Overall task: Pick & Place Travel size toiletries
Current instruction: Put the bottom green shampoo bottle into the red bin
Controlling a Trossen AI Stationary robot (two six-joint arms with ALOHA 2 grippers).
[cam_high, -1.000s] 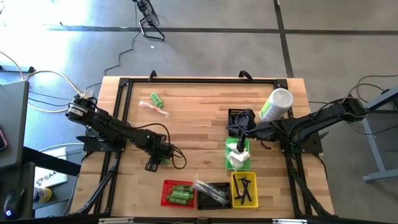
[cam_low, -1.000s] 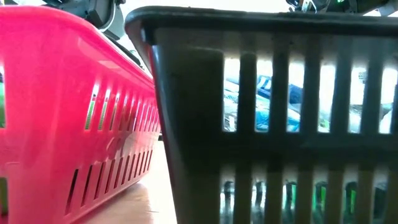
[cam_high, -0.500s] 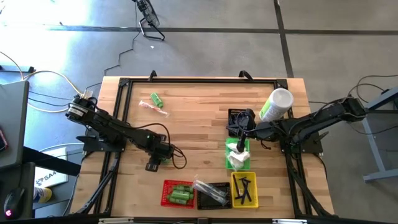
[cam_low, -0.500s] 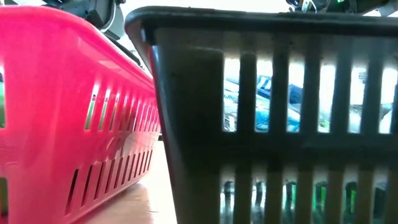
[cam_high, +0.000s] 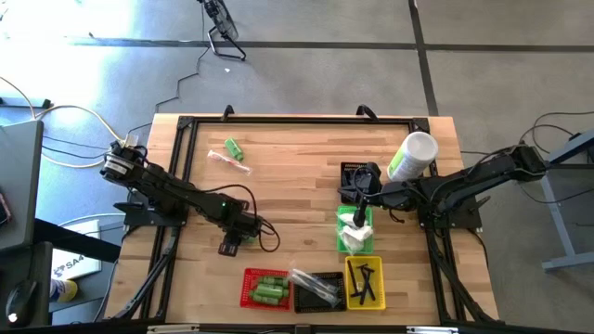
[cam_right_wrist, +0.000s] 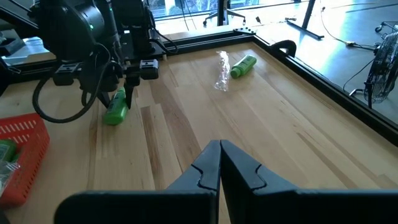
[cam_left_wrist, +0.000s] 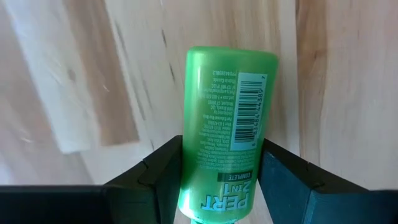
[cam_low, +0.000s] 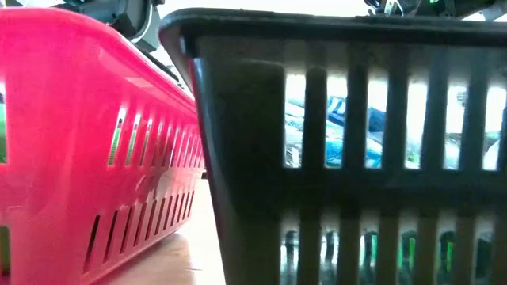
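Observation:
My left gripper (cam_high: 236, 237) stands over the near-left part of the table, pointing down, shut on a small green bottle (cam_left_wrist: 224, 124). The right wrist view shows that bottle (cam_right_wrist: 116, 107) hanging under the left gripper (cam_right_wrist: 132, 76). A second green bottle (cam_high: 233, 148) and a clear-wrapped toothbrush (cam_high: 225, 160) lie flat at the far left of the table. My right gripper (cam_right_wrist: 219, 163) is shut on nothing and hovers by the far black basket. My left gripper pinches the green bottle's two narrow sides (cam_left_wrist: 188, 163) between its two fingers (cam_left_wrist: 158, 173), at the end nearest the wrist. The fingers come from above, pointing steeply down. The bottle hangs slightly tilted below them; whether its lower end (cam_right_wrist: 114, 118) touches the table I cannot tell.
Near the front edge stand a red basket (cam_high: 264, 289) with green bottles, a black basket (cam_high: 320, 289) and a yellow basket (cam_high: 364, 283). Another black basket (cam_high: 357, 174) and a white canister (cam_high: 413, 156) stand at the far right. Bare wood lies mid-table.

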